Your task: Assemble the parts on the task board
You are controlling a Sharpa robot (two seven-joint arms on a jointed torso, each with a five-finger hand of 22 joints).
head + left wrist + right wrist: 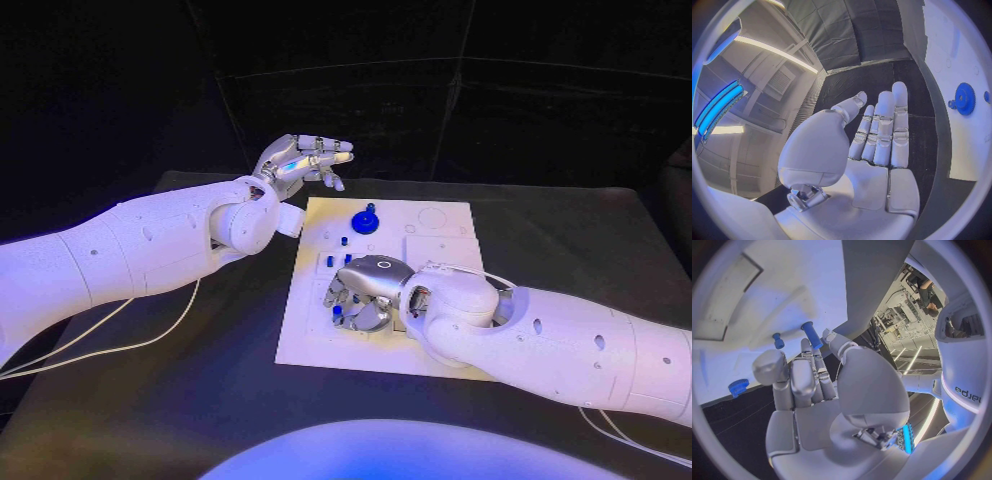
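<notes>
The white task board point(433, 330) lies in the middle of the black table. A blue gear point(365, 220) sits near its far edge, and small blue pegs point(346, 241) stand below it. My right hand point(366, 290) hangs palm down over the board's near left part. In the right wrist view its thumb and a fingertip point(806, 344) close around a blue peg point(811, 334), beside a shorter peg point(777, 340) and a blue knob point(737, 387). My left hand point(304, 160) is raised off the board's far left corner, fingers straight, holding nothing. The gear point(964, 99) lies to the right of my left hand point(879, 135).
Bare black table point(173, 400) surrounds the board on all sides. A white cable point(116, 345) trails from my left arm across the table's left side. The board's right half has a shallow square recess point(440, 250).
</notes>
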